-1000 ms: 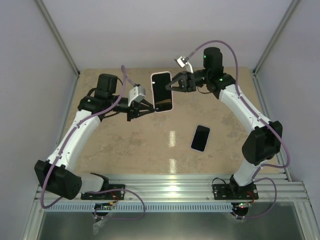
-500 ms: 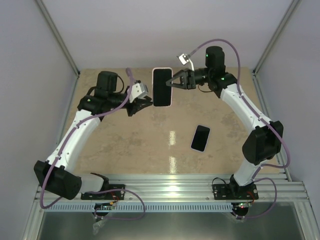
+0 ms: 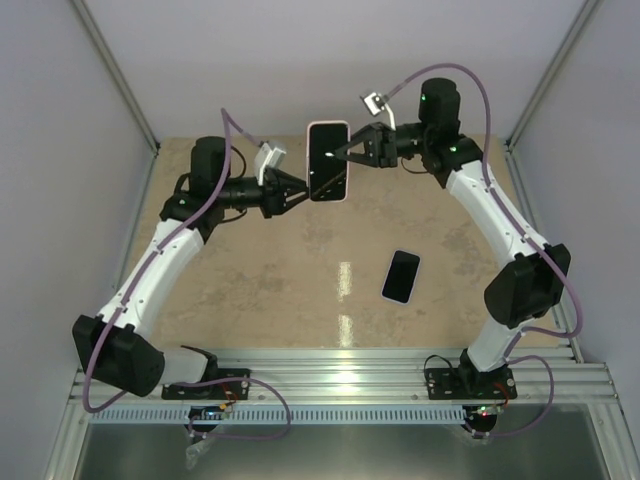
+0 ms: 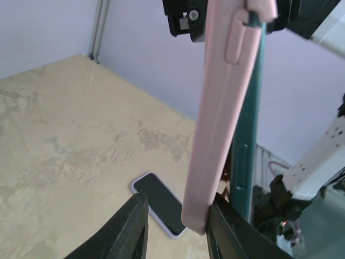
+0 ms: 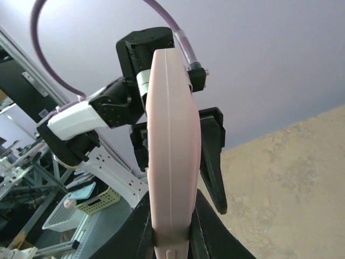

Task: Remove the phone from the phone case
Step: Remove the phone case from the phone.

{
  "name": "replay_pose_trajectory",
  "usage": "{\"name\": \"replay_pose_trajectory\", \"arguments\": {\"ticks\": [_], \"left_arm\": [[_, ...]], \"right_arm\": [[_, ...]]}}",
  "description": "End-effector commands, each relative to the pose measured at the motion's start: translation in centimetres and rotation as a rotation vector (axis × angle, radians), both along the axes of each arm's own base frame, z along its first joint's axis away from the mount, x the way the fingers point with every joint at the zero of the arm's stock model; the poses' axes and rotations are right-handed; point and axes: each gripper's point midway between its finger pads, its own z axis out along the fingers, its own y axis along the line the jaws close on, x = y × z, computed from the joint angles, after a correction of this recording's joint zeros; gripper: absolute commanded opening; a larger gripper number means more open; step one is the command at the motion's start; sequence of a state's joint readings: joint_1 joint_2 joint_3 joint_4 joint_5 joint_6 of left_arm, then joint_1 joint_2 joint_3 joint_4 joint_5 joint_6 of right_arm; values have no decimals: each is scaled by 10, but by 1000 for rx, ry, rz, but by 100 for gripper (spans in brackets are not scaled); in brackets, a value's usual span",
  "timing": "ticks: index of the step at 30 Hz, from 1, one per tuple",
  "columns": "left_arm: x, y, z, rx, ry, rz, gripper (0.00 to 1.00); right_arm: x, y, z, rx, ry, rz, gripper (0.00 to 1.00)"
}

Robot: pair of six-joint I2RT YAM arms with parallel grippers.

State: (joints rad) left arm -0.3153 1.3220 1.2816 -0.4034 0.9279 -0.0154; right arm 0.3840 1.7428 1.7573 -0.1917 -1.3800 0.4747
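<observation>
Clamped in the right jaws: phone case [image 3: 328, 160], aloft, long axis away from the bases; left jaws parted, straddling its opposite edge (not gripping yet).

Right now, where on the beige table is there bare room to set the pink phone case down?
Bare: the beige table's middle, between the left arm and the dark phone lying flat at right; the strip along the near metal rail. Crowded: far middle, where left gripper and right gripper meet at the raised pink phone case.
</observation>
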Motion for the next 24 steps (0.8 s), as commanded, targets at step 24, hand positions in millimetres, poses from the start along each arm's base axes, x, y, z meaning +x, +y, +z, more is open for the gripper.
{"name": "replay_pose_trajectory", "arguments": {"ticks": [24], "left_arm": [[39, -6, 70, -398, 58, 17, 6]], "right_arm": [[-28, 30, -47, -61, 214, 197, 1]]}}
